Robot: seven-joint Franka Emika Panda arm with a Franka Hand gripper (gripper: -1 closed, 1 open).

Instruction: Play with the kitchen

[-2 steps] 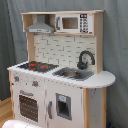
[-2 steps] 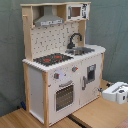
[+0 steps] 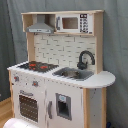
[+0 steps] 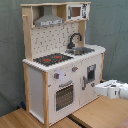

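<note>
Gripper [image 4: 100, 89] just beside right-hand cabinet door [image 4: 64, 96] of play kitchen [image 4: 37, 80], finger state unclear; careless swing risks knocking cabinet, missing handle

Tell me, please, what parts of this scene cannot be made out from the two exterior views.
- Robot arm: in the second exterior view the right edge cuts it off; its jaws cannot be read.
- In the first exterior view only a white shape at the bottom edge shows, too cut off to identify.
- Kitchen: the oven interior is unclear behind its door window.
- Microwave buttons: too small to read.
- Sink basin: contents not discernible.
</note>
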